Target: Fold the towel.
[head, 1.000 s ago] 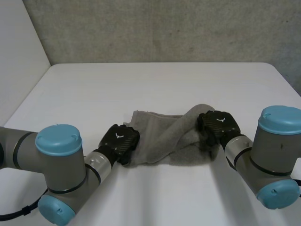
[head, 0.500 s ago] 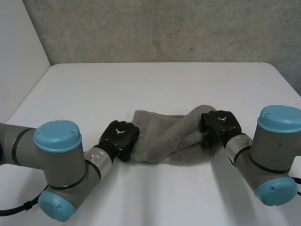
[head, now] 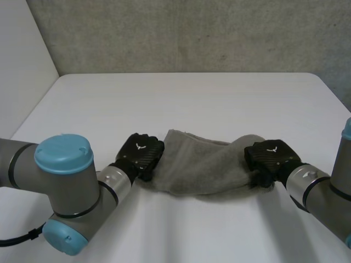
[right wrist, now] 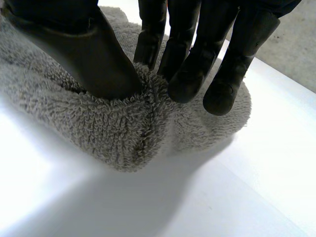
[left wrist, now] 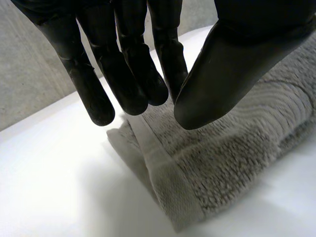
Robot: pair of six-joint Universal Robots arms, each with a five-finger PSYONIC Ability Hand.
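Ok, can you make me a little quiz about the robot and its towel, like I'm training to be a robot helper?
1. Look at the left hand: are its fingers straight or curled?
2. True or false: the towel lies spread out flat on the table.
3. Which hand pinches the towel between thumb and fingers? A) left hand B) right hand C) both
Key: 1 curled; 2 false, it is bunched up; 3 B.
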